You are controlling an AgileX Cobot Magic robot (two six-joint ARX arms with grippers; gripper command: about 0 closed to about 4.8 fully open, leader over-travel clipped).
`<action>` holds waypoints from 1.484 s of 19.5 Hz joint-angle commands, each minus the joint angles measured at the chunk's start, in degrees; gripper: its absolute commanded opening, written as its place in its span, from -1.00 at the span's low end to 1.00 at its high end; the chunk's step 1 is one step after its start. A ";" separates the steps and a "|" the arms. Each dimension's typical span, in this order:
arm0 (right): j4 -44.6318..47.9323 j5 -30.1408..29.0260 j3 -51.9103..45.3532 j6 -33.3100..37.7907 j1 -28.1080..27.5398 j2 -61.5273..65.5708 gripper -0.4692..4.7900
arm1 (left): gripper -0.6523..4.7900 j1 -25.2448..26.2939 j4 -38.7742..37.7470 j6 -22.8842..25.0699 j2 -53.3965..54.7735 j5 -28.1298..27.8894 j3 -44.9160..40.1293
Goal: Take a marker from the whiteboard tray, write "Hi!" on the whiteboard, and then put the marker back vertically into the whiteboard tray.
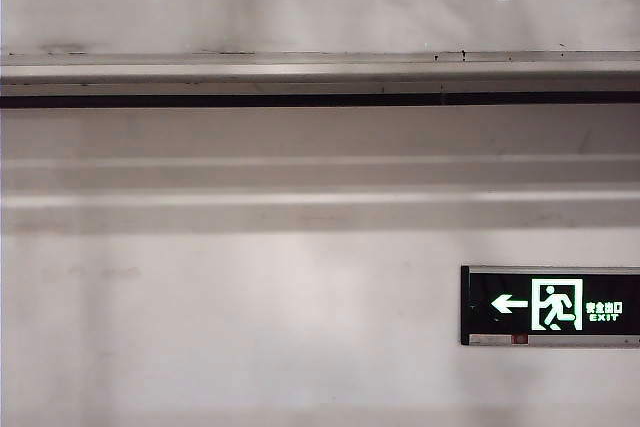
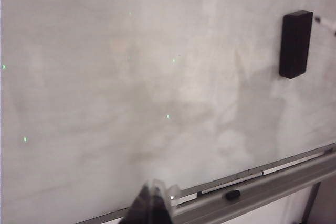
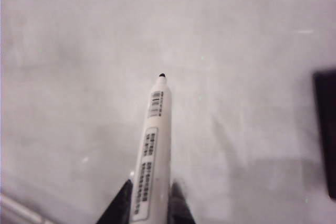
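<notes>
The marker (image 3: 156,140), a white barrel with a printed label and a bare dark tip, points at the whiteboard (image 3: 236,51). My right gripper (image 3: 152,187) is around its lower barrel. The tip stands close to the board; I cannot tell whether it touches. My left gripper (image 2: 155,203) is shut with nothing in it, just in front of the whiteboard tray (image 2: 283,179) and low on the whiteboard (image 2: 131,77). In the exterior view only the whiteboard (image 1: 320,2), the tray and the wall with an exit sign show, with no gripper in sight.
A black eraser (image 2: 295,44) sticks to the board, also seen as the eraser (image 3: 326,129) beside the held marker. On the tray lie a small black cap (image 2: 232,194) and a white pen (image 2: 231,183). A lit exit sign (image 1: 550,305) hangs on the wall below.
</notes>
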 commanded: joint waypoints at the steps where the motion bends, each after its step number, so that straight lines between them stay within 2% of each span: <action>1: -1.62 6.23 5.90 0.15 2.84 3.87 -0.84 | -0.78 -0.02 1.11 0.44 -0.07 -0.13 0.15; 5: -1.14 11.87 11.39 -4.81 8.20 9.60 -0.84 | -0.78 -0.02 1.11 0.44 -0.07 -0.09 0.15; 7: 0.57 16.48 13.31 -6.08 11.61 12.68 -0.84 | -0.78 -0.02 1.11 0.46 -0.04 -0.11 0.15; 8: 1.90 20.63 14.10 -6.16 13.27 14.34 -0.84 | -0.78 -0.02 1.11 0.46 -0.07 -0.13 0.15; 10: 4.46 24.48 14.71 -9.86 14.99 16.98 -0.84 | -0.78 -0.02 1.07 0.46 0.04 -0.11 0.15; 13: 5.16 24.87 14.71 -11.65 16.96 19.85 -0.84 | -0.78 -0.02 1.01 0.46 0.20 -0.11 0.15; 19: 8.28 28.44 14.64 -11.65 16.98 23.50 -0.84 | -0.78 -0.02 0.57 0.44 0.17 -0.07 0.15; 25: 16.92 26.71 14.56 -11.65 16.39 25.64 -0.84 | -0.78 -0.02 -1.31 0.44 0.20 0.07 0.15; 29: 17.29 26.51 14.58 -12.17 16.39 28.28 -0.84 | -0.78 -0.02 -1.95 0.46 0.20 0.11 0.15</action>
